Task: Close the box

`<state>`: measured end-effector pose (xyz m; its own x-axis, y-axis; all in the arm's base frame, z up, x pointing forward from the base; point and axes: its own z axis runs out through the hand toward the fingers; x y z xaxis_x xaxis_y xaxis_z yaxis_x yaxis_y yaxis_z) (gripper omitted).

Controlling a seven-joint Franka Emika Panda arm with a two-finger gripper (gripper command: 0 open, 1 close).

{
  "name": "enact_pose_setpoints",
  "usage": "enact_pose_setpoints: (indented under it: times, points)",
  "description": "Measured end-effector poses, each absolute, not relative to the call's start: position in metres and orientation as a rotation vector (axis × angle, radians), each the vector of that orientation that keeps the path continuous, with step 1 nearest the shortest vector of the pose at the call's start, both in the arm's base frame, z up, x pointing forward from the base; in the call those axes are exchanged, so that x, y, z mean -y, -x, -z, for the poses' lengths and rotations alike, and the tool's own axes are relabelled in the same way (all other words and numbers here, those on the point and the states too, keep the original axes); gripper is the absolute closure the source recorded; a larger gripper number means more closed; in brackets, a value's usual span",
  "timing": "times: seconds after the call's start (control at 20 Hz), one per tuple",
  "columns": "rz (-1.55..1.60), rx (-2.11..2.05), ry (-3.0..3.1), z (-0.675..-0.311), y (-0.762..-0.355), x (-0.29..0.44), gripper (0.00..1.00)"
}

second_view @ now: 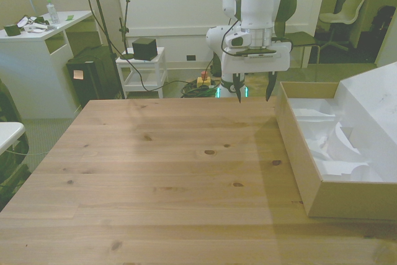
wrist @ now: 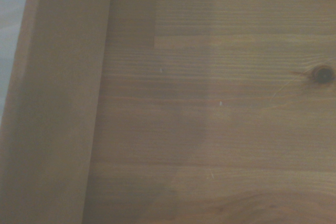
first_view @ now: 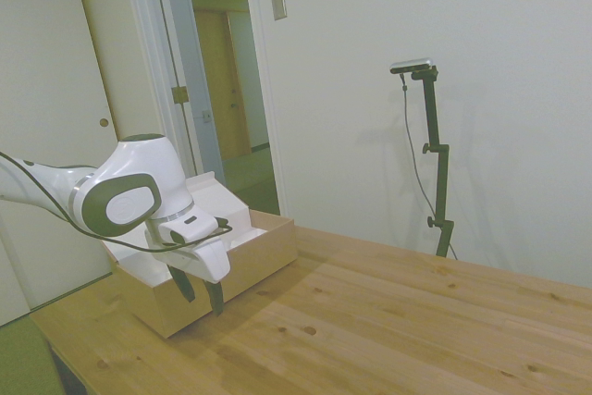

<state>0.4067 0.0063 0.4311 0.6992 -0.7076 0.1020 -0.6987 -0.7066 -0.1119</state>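
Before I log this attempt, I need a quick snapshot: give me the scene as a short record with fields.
box: cardboard box, open, white inside, on the front view's right
lid: flap raised on the box's side away from the end effector
contents: white paper
end effector: open, empty, hanging beside the box's outer wall, not touching it
surface: wooden table
task state: not yet closed
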Motion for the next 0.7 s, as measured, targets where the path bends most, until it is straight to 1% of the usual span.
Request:
enact_pose_setpoints:
  times: [0.15,0.3,0.5,0.7]
  points:
    - [0.208,-1.2,2.825,-0.43,-0.408,-0.008,0.0]
    - [0.253,-1.186,2.813,-0.447,-0.412,-0.018,0.0]
    - [0.323,-1.156,2.791,-0.482,-0.415,-0.032,0.0]
    - [0.41,-1.101,2.758,-0.53,-0.419,-0.048,0.0]
